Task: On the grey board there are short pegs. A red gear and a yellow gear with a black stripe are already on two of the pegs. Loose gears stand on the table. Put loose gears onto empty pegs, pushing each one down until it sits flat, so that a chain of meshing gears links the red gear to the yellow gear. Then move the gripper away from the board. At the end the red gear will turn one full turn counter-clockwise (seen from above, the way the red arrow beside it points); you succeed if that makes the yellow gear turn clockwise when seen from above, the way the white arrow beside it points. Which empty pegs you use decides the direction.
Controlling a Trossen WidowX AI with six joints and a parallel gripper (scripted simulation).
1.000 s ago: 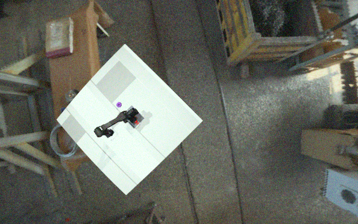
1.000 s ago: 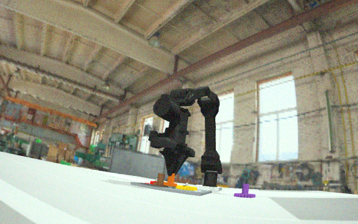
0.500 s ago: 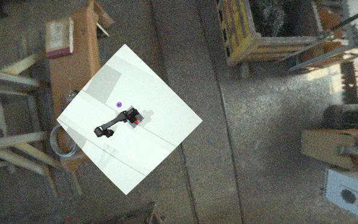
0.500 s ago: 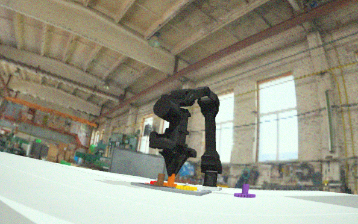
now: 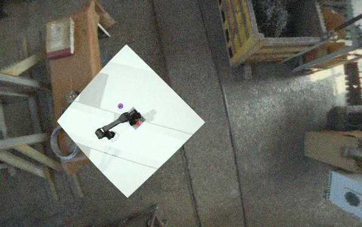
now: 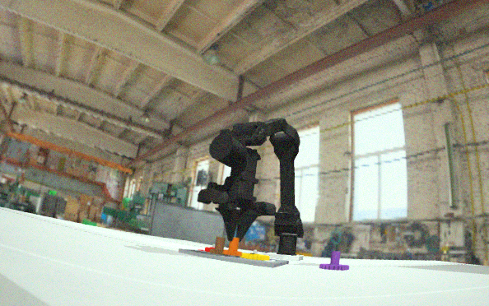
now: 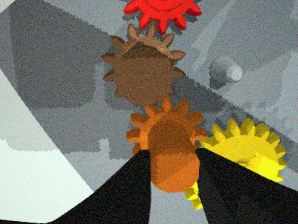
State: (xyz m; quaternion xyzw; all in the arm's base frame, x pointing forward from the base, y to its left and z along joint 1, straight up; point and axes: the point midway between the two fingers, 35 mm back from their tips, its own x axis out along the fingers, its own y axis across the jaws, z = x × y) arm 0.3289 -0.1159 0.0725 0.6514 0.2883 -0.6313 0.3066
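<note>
My gripper (image 6: pixel 234 238) (image 7: pixel 172 159) is shut on the upright handle of the orange gear (image 6: pixel 235 248) (image 7: pixel 167 112), low over the grey board (image 6: pixel 273 262) (image 7: pixel 47 60). The orange gear is close beside the yellow gear (image 6: pixel 255 257) (image 7: pixel 245 145) and the brown gear (image 6: pixel 220 244) (image 7: pixel 142 75). Whether it sits fully flat is hard to tell. The brown gear stands on the board between the orange gear and the red gear (image 5: pixel 138 123) (image 6: pixel 209 249) (image 7: pixel 162 11), its teeth close to both. The purple gear (image 5: pixel 118 105) (image 6: pixel 335 266) stands on the table, off the board.
An empty peg (image 7: pixel 231 73) rises from the board to the right of the brown gear in the wrist view. The arm (image 5: pixel 114 122) (image 6: pixel 287 181) reaches over the board and hides part of it from above. The white table (image 5: pixel 170 122) extends around the board.
</note>
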